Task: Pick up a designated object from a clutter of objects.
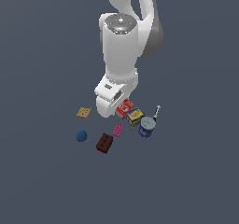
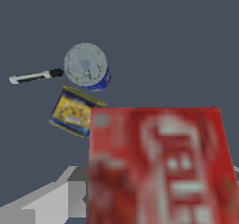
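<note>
Altogether, items counted: eight small things on the dark grey floor [image 1: 42,181], one of each kind
Red box: one red box [image 1: 124,108] with white lettering, lying partly under the end of the arm in the exterior view; in the wrist view it fills much of the picture, blurred and very close to the camera
Gripper: one gripper [image 1: 113,110], low over the clutter, right at the red box; its fingertips are hidden behind the hand body in the exterior view, and only a pale grey part shows beside the box in the wrist view, so how far the jaws are spread, and whether they have hold of the box, cannot be told
Yellow-blue box: one yellow-blue box [image 2: 73,112], just beside the red box, between it and the can
Blue can: one blue can [image 2: 87,66] with a pale lid, upright, near the yellow-blue box
Marker: one thin marker [image 2: 32,76], white with a dark tip, the tip close to the can
Pink piece: one pink piece [image 1: 118,130], near the red box
Brown block: one dark brown block [image 1: 104,143] with holes, just beyond the pink piece
Blue ball: one blue ball [image 1: 81,136], toward the exterior view's left of the brown block
Cracker: one tan cracker-like square [image 1: 83,112], apart from the ball, on the exterior view's left of the arm
Arm: one white arm [image 1: 122,45], coming down from the upper edge of the exterior view
</note>
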Controlling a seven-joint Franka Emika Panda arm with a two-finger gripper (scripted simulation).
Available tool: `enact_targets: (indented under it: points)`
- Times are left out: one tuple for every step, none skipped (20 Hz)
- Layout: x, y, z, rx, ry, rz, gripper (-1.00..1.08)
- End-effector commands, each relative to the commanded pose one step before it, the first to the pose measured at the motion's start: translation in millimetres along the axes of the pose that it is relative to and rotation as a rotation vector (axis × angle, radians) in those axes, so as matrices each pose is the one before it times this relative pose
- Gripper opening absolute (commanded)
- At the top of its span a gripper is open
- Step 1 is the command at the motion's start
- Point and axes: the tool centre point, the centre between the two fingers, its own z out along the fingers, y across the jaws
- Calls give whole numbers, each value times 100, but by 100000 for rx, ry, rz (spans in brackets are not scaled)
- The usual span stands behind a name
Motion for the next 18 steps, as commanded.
enact_targets:
  points:
    - [-620, -1174, -1895, 44, 58, -13, -100]
    - [-234, -456, -766, 0, 0, 0, -100]
    - [-234, -459, -773, 0, 0, 0, -100]
    - [-245, -456, -785, 33, 59, -11, -100]
    - [-235, -464, -790, 0, 0, 0, -100]
    - [-236, -467, -801, 0, 0, 0, -100]
    - [-244, -456, -800, 33, 59, -13, -100]
    - [-222, -442, -766, 0, 0, 0, -100]
    - [-221, -417, -738, 23, 42, -9, -100]
    - [-202, -401, -705, 0, 0, 0, -100]
    - [-192, -380, -675, 0, 0, 0, -100]
    - [-192, -353, -648, 24, 42, -8, -100]
    - [-171, -337, -613, 0, 0, 0, -100]
    - [-161, -315, -579, 0, 0, 0, -100]
    - [-150, -293, -543, 0, 0, 0, -100]
    - [-139, -270, -505, 0, 0, 0, -100]
    - [-127, -247, -467, 0, 0, 0, -100]
    - [-115, -222, -426, 0, 0, 0, -100]
